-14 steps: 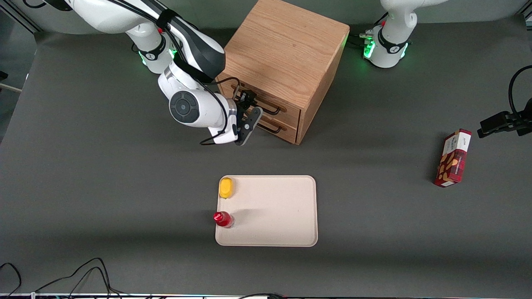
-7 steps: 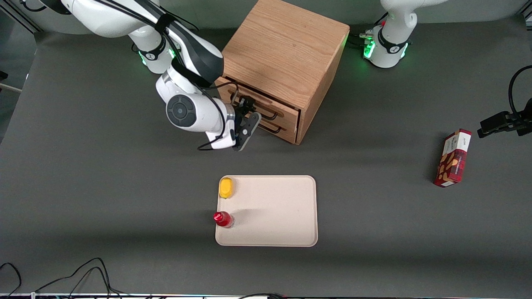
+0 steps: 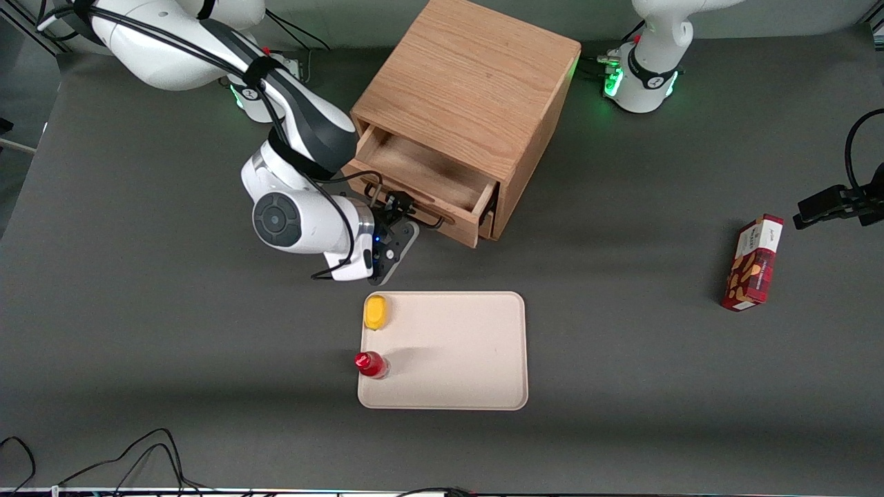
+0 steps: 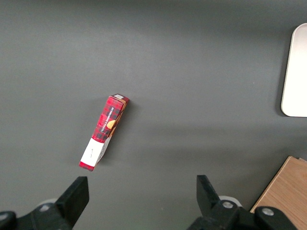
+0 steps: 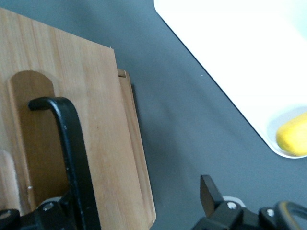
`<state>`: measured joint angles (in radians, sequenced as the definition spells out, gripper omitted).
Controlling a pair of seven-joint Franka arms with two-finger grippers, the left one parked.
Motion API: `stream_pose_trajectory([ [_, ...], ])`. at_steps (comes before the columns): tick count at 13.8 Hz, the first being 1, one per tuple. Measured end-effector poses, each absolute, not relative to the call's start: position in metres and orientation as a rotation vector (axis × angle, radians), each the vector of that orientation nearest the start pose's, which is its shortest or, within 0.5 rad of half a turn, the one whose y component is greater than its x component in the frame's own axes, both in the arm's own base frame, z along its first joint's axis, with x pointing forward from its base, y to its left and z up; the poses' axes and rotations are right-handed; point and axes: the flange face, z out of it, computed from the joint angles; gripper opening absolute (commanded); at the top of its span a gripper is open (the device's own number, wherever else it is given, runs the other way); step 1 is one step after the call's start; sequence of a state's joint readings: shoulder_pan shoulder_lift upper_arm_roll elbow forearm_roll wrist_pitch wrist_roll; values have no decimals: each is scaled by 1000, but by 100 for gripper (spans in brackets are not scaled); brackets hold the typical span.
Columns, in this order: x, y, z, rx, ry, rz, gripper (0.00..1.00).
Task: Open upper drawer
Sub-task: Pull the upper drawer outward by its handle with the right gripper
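Observation:
The light oak cabinet (image 3: 469, 83) stands at the back of the table. Its upper drawer (image 3: 421, 166) is pulled out, and its shallow wooden tray shows bare. My right gripper (image 3: 404, 222) is at the drawer's front, at the long black wire handle (image 3: 431, 219), toward its working-arm end. In the right wrist view the handle (image 5: 72, 143) runs along the wooden drawer front (image 5: 103, 120) close against one finger. The gripper (image 5: 129, 201) stands open there, its fingers wide apart. The bottom drawer is mostly hidden under the upper one.
A beige tray (image 3: 469, 345) lies nearer the front camera than the cabinet, with a yellow object (image 3: 376, 312) and a red bottle (image 3: 371, 364) at its working-arm edge. A red box (image 3: 753, 262) lies toward the parked arm's end. Cables lie at the table's front edge.
The upper drawer has slid out from shut to well open. My gripper has moved toward the front camera with the handle.

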<state>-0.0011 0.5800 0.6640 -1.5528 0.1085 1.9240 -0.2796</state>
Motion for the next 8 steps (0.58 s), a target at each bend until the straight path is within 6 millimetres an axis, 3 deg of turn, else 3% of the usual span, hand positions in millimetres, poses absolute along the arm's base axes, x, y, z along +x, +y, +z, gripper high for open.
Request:
stream_pose_trajectory([
  [8,614,329,364,-2529,-1041,239,100],
])
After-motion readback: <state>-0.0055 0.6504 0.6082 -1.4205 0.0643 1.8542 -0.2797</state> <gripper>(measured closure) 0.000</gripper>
